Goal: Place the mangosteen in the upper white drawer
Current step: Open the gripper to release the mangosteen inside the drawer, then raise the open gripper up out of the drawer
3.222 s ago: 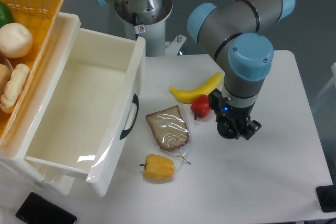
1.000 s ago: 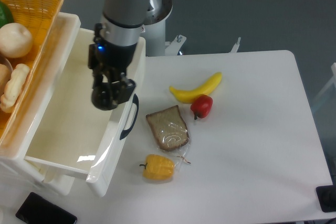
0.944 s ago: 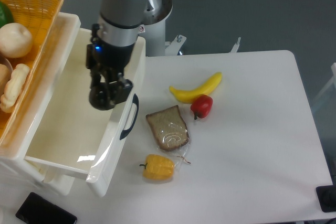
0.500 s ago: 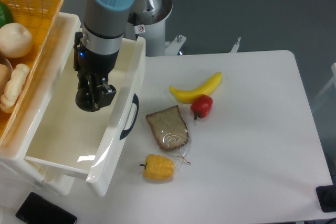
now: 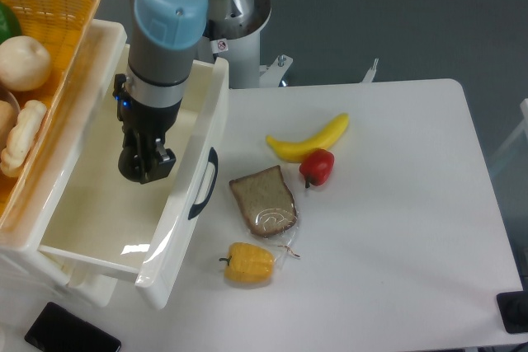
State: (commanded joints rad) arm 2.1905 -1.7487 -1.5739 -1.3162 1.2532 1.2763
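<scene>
The upper white drawer (image 5: 101,208) stands pulled open at the left, with its dark curved handle (image 5: 204,184) on the front panel. My gripper (image 5: 139,167) hangs inside the drawer's opening, above its floor and close to the front wall. It is shut on the mangosteen (image 5: 131,166), which shows as a small dark round shape between the fingertips. The fingers and the wrist partly hide the fruit.
An orange wicker basket (image 5: 54,2) with food sits on the drawer unit at the far left. On the table lie a banana (image 5: 308,139), a red pepper (image 5: 317,167), wrapped bread (image 5: 263,200) and a yellow pepper (image 5: 248,263). A black phone (image 5: 70,332) lies at the bottom left.
My gripper has carried the mangosteen from the table beside the red pepper leftward, over the drawer's front wall, and now sits higher, inside the drawer opening.
</scene>
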